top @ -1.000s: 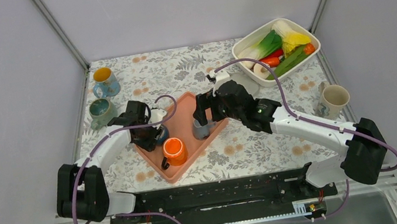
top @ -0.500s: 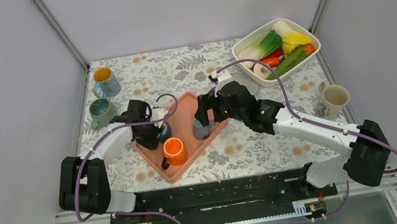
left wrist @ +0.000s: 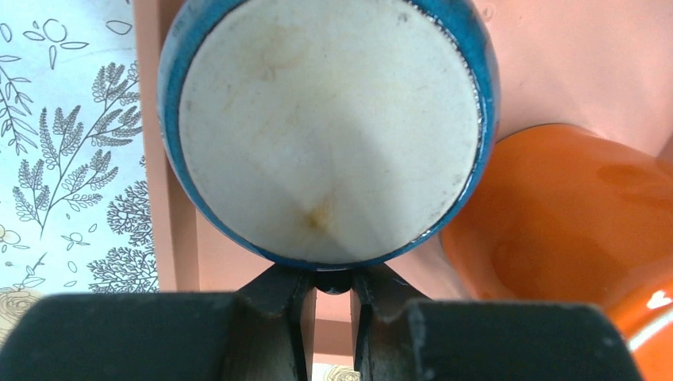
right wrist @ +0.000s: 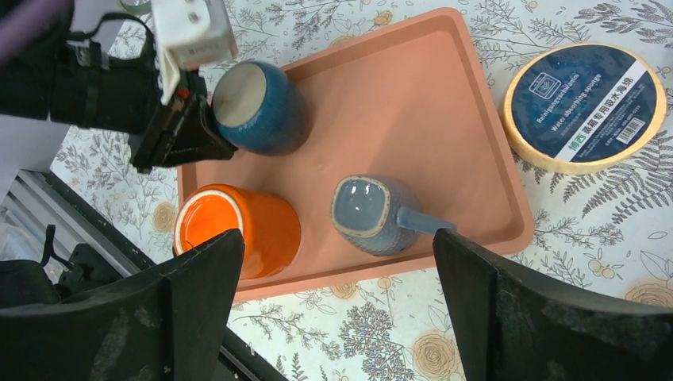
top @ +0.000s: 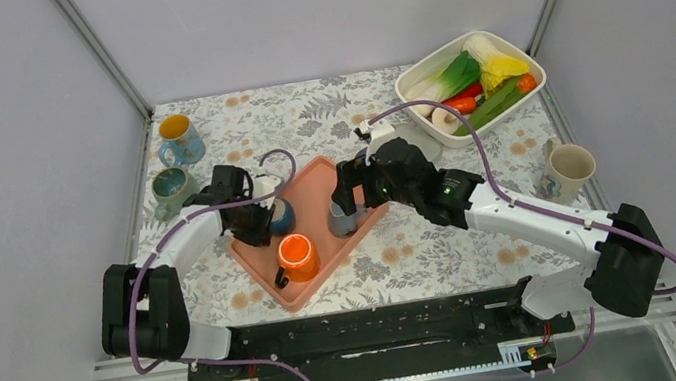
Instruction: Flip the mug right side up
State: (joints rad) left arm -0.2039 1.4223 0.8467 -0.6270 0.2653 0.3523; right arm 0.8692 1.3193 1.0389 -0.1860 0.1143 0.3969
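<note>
Left wrist view: pale base of the blue mug (left wrist: pixel 329 135) square to the lens, so tipped over, long axis running straight away from the left tool (left wrist: pixel 333 311), mouth pointing off. Clamped narrowly on a dark bit at the mug's lower edge (likely the handle). Over the left end of the pink tray (right wrist: pixel 444 119), just beside the orange mug (right wrist: pixel 238 226). Right tool (right wrist: pixel 337 246) spread wide, hovering above. Probably calls for swinging the base downward; left arm plainly nearer.

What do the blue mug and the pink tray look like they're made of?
The round blue mug looks like glazed ceramic: glossy blue wall, bare off-white stained base. The rectangular salmon-pink tray is probably plastic: smooth, evenly coloured, rounded moulded rim.
</note>
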